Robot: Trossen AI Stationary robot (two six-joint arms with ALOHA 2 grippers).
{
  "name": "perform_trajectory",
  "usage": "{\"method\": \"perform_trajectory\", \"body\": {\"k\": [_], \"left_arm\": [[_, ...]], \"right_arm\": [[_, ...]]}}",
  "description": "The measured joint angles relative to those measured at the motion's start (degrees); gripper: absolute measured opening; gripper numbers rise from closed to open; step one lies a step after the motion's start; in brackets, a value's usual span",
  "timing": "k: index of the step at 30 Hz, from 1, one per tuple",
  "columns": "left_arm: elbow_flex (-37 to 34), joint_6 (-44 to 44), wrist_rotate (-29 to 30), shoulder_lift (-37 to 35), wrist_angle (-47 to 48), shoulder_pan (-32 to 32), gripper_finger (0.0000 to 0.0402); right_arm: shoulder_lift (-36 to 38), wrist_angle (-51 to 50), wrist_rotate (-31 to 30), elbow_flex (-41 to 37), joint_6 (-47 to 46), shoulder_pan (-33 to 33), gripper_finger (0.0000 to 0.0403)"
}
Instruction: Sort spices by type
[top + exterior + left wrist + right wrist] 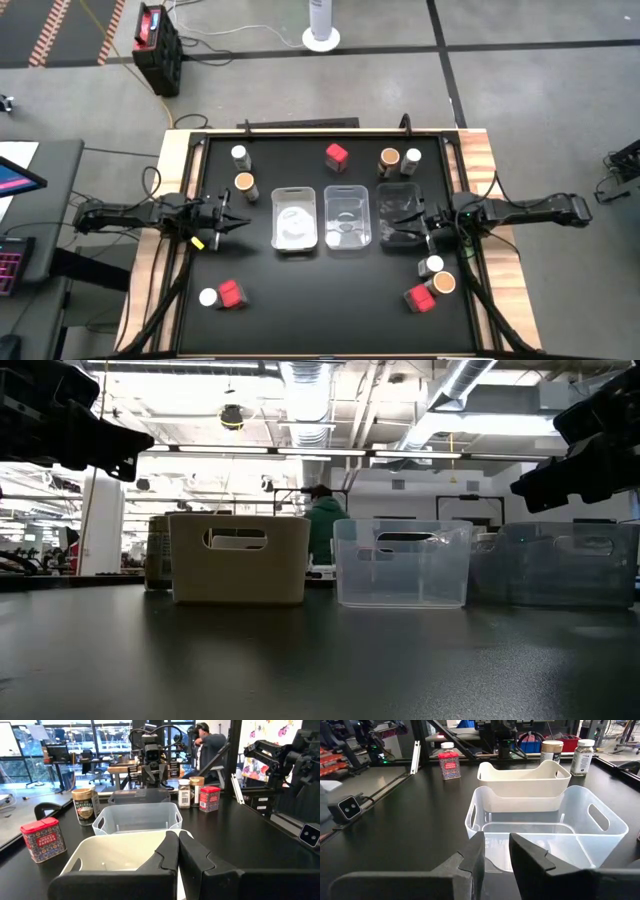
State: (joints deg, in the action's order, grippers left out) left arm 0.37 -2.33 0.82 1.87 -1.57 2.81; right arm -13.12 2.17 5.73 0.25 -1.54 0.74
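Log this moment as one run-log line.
left gripper: shut, empty, beside white bin | right gripper: part open, empty, over dark bin | bins: empty

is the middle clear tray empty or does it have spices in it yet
Empty. The high view shows only bare bottom inside the middle tray, and the right wrist view looks into it and finds nothing.

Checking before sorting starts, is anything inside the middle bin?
The middle bin looks empty: the high view and the right wrist view show only its clear floor. The near corner in the wrist view is hidden behind the right gripper.
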Motion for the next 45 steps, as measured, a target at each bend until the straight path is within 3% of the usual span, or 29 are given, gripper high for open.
{"method": "perform_trajectory", "body": {"k": [34,45], "left_arm": [[0.00,-0.02,0.00,0.00,-0.02,0.02,0.0000],[0.01,-0.02,-0.02,0.00,0.00,0.02,0.0000]], "right_arm": [[0.02,0.01,-0.10,0.22,0.05,-0.21,0.0121],[-0.05,-8.64,-4.46,9.44,-0.97,-3.72,0.0121]]}}
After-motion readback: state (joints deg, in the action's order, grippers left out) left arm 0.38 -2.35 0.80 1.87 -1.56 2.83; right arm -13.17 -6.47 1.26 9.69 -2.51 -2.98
